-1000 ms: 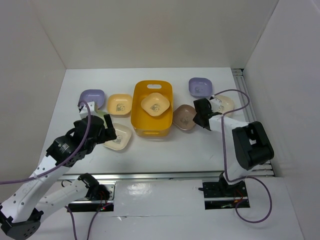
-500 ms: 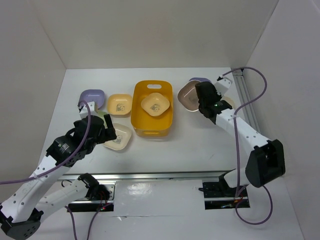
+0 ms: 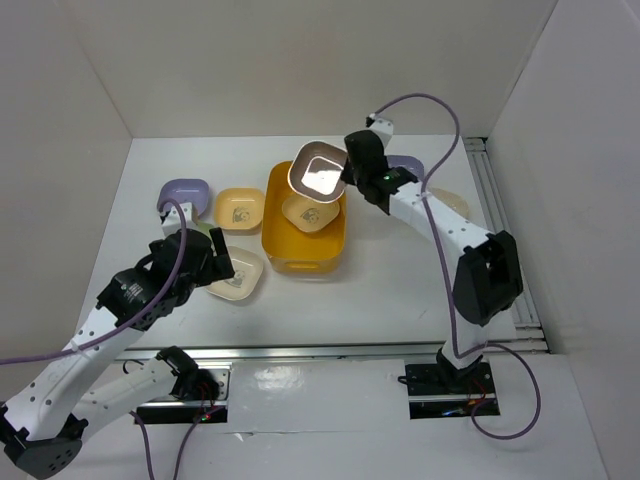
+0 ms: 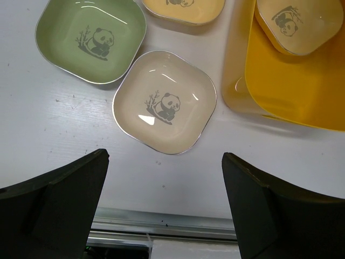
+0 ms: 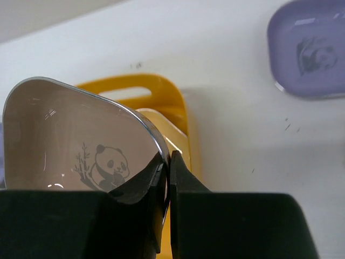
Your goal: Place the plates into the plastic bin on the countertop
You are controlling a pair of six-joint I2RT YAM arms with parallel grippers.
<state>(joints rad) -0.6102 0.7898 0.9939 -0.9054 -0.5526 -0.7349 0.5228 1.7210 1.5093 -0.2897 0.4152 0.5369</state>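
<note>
Of eight plates [image 4: 164, 108], right end effector [image 5: 166, 164] pinches one, one lies in the bin [image 3: 298, 252]; left end effector [image 4: 164, 178] gapes.

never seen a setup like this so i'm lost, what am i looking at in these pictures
These are two white robot arms bolted at the near edge of a white countertop. The wide picture looks down from above and behind them; the other two come from cameras on each wrist. Small rounded-square panda dishes lie around a large yellow-orange plastic bin, with one pale yellow dish inside. The right pincer is shut on the rim of a brown-mauve dish, holding it over the bin. The left pincer is open, over a cream dish beside a green dish.
</note>
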